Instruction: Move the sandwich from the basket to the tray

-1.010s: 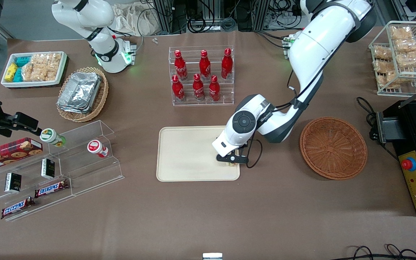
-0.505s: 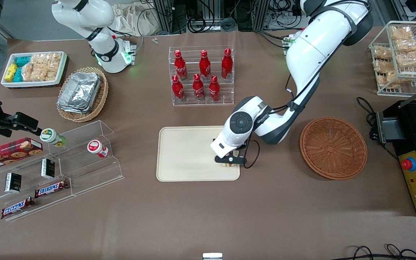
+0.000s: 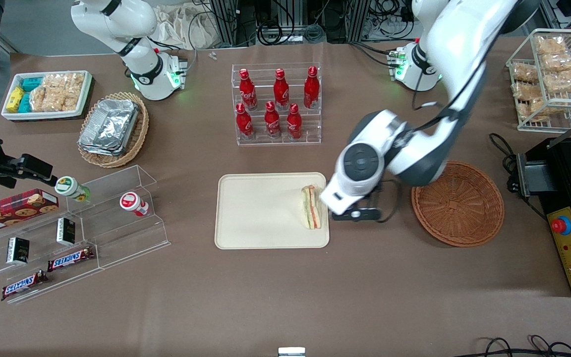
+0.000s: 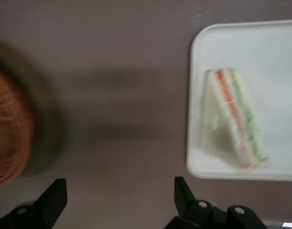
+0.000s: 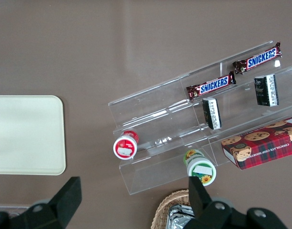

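Since half a second ago the left arm's gripper (image 3: 356,214) has lifted off the flat cream-beige rectangular tray (image 3: 258,210) and swung toward the round reddish-brown wicker basket (image 3: 458,202), leaving the small triangular wedge sandwich (image 3: 312,207) lying against the tray's rim on the working arm's side. The gripper hangs over bare brown table (image 3: 374,258) between tray and basket, its fingers (image 4: 183,193) spread wide, holding nothing; the sandwich (image 4: 232,117) lies apart from them.

Robot lab w/ mock shop shelves (image 3: 75,233)
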Tool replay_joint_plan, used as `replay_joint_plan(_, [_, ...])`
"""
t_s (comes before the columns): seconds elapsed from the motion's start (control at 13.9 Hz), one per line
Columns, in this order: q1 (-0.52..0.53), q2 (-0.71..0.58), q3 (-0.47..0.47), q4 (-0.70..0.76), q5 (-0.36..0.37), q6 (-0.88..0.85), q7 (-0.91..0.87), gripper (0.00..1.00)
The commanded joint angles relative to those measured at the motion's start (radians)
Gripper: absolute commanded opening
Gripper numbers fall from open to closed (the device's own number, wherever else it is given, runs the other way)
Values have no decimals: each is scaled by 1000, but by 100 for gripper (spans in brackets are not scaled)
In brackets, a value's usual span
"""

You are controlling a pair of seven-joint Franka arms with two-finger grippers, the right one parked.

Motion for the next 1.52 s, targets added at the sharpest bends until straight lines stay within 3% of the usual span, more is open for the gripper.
replay_joint_plan(0.0, [119, -138, -7, -26, -53, -137, 179, 100])
replay_joint_plan(0.43, [284, -276, 2, 5, -70, -309, 413, 100])
replay_joint_plan(1.08, [389, -287, 20, 13, -67, -326, 383, 100])
replay_joint_plan(1.23, [325, -291, 121, 13, -76, -326, 392, 100])
replay_joint_plan(1.44, [186, -307, 368, 25, -181, -328, 480, 100])
